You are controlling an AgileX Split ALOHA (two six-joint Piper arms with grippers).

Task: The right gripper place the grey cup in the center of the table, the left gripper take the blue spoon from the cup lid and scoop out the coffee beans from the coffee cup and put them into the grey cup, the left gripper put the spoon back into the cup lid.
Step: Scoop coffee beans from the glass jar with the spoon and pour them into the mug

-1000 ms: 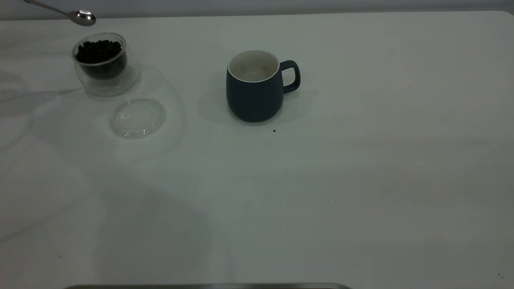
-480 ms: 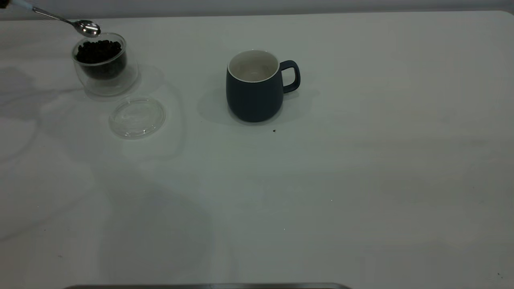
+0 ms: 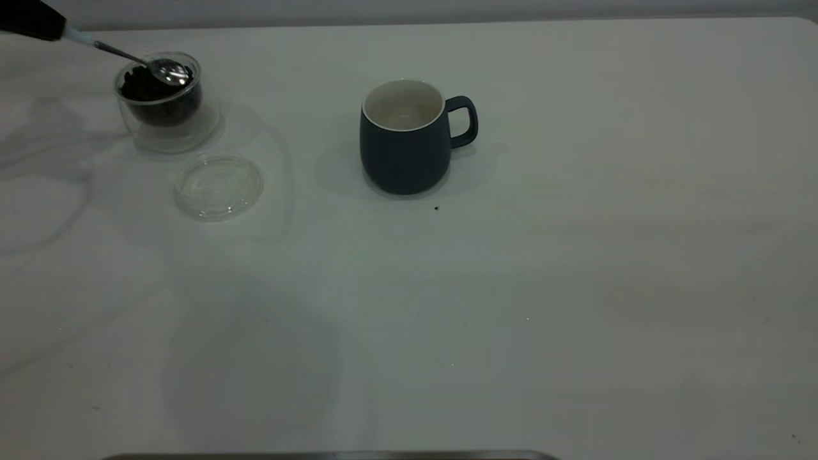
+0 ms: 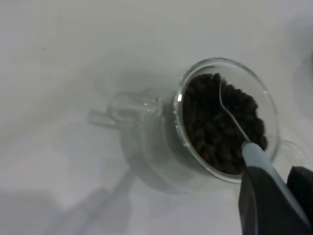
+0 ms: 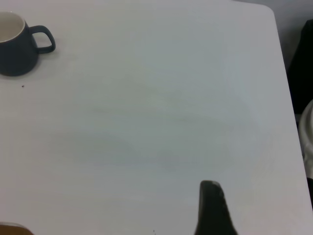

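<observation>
Blue spoon is being pinched at its slim, slippery handle by the left pincer. Loose coffee beans are probably being spilled easily. Right pincer: can't tell.

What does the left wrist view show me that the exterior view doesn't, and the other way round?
Only the left wrist view: the spoon's thin neck reaching down among the coffee beans, seen close from above.

Only the exterior view: the grey cup standing mid-table with nothing visible inside, the cup lid lying bare in front of the glass, and the table around them.

Both: the left gripper holding the blue spoon by its handle, its bowl in the coffee cup. The right gripper appears in neither.
</observation>
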